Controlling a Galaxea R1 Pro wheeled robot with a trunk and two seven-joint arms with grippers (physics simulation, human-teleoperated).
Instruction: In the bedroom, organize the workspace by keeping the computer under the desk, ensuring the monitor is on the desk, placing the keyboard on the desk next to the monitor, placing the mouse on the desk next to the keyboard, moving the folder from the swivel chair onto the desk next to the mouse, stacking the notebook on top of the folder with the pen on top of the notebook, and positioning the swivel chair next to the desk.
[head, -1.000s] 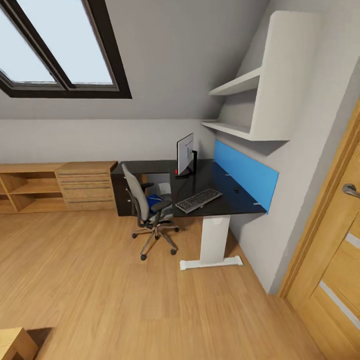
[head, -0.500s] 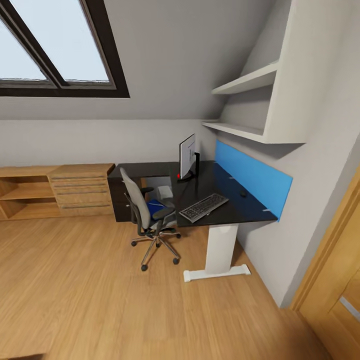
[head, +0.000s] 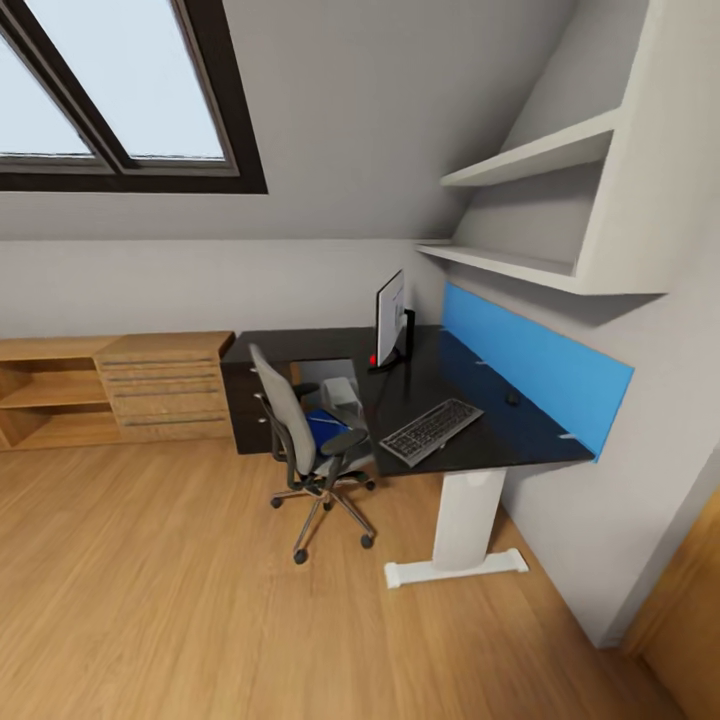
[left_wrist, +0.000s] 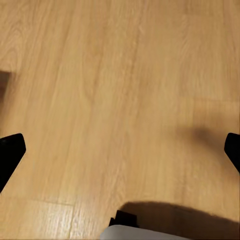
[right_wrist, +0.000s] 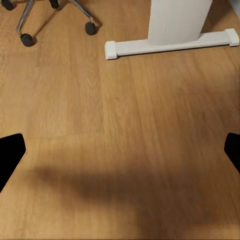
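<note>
In the head view the desk (head: 505, 432), glossy black on white legs, stands against the right wall. On it are the monitor (head: 390, 318), the keyboard (head: 432, 431) near the front edge, and the small black mouse (head: 512, 398) by the blue panel. The swivel chair (head: 290, 425) is beside the desk with the blue folder (head: 326, 428) on its seat. The grey computer (head: 341, 396) sits under the desk. The notebook and the pen are out of view. My left gripper (left_wrist: 120, 152) and right gripper (right_wrist: 120, 155) are open over bare floor, holding nothing.
A light wood cabinet (head: 160, 385) runs along the back wall under the skylight (head: 120, 90). White shelves (head: 540, 210) hang above the desk. A wooden door (head: 690, 620) is at the right. The right wrist view has the desk's white foot (right_wrist: 170, 45) and chair castors (right_wrist: 27, 40).
The whole head view has shifted: the desk and chair look nearer and lie further right, and most of the door has slid out. No object has moved by itself.
</note>
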